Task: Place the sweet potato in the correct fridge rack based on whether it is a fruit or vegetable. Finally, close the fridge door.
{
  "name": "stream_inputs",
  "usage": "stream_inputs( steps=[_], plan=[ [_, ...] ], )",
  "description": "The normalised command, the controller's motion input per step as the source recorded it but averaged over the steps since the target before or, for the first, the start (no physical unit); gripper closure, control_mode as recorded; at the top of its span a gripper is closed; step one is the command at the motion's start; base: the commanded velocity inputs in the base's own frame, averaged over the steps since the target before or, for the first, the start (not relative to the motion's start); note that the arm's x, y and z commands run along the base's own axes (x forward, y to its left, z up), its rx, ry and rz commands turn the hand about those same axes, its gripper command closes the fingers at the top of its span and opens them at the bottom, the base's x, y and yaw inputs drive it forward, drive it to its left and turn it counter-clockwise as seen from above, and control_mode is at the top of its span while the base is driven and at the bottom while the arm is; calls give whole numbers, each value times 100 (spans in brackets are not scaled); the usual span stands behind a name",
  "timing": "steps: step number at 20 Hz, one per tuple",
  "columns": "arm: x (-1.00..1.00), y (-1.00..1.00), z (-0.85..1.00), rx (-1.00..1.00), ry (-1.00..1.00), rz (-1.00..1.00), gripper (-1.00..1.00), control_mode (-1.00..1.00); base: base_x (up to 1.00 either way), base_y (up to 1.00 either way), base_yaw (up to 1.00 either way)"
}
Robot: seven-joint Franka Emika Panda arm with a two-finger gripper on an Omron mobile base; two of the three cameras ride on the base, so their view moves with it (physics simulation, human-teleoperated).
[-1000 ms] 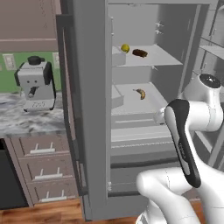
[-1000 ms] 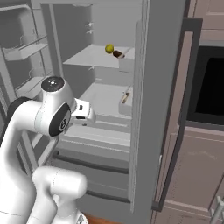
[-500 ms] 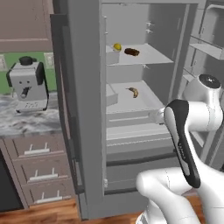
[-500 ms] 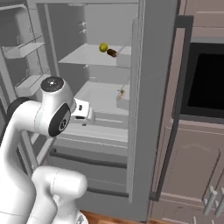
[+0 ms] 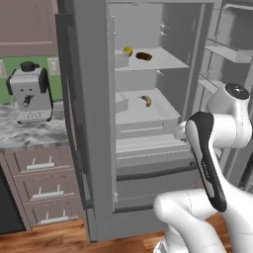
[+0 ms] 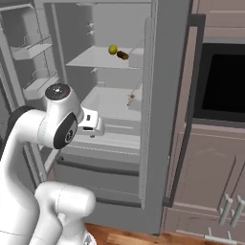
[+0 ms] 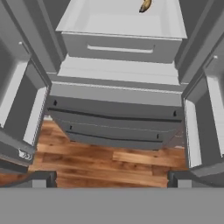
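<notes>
Simulated kitchen, wood floor (image 7: 109, 164), grey fridge (image 5: 94, 148) standing with both doors swung open. On the marble counter (image 5: 29, 134) left of the fridge, a white-and-black coffee machine (image 5: 29, 91) is being shown; drawers (image 5: 42, 190) sit under it. A dark built-in oven (image 6: 222, 86) is being seen on the other side, with pale wood cabinets (image 6: 206, 182) below it.

The hand (image 7: 112, 180) is being held out in front of the fridge's lower section, pointed down toward the bottom drawers (image 7: 113, 122) and floor. Its fingertips (image 7: 41, 179) are being kept spread wide, near full stretch, with nothing gripped between them.

The sweet potato (image 5: 144, 56) is lying well above and beyond the hand, on the upper fridge rack (image 5: 163, 62), deep inside. A round yellow fruit (image 5: 128, 51) is sitting just beside it on the same shelf, apart by a small gap. In the right base view the same pair is being seen at sweet potato (image 6: 123, 55) and fruit (image 6: 112, 49).

One shelf down, still above the hand, a banana (image 5: 146, 101) is lying on the lower shelf (image 5: 148, 112); its tip is also being caught at the top edge of the hand view (image 7: 145, 5). Door bins (image 6: 33, 50) are lining the open door.
</notes>
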Motion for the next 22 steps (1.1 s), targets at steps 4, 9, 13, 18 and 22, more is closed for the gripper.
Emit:
stream_inputs(
  steps=[4, 9, 13, 18, 22],
  plan=[
    [0, 0, 0, 0, 0, 0, -100, 100, -42, -14, 0],
    [0, 0, 0, 0, 0, 0, -100, 100, -36, -11, 0],
    [0, 0, 0, 0, 0, 0, -100, 100, -20, -6, 0],
    [0, 0, 0, 0, 0, 0, -100, -100, 0, 0, 0],
    [0, 0, 0, 0, 0, 0, -100, -100, 0, 0, 0]
  ],
)
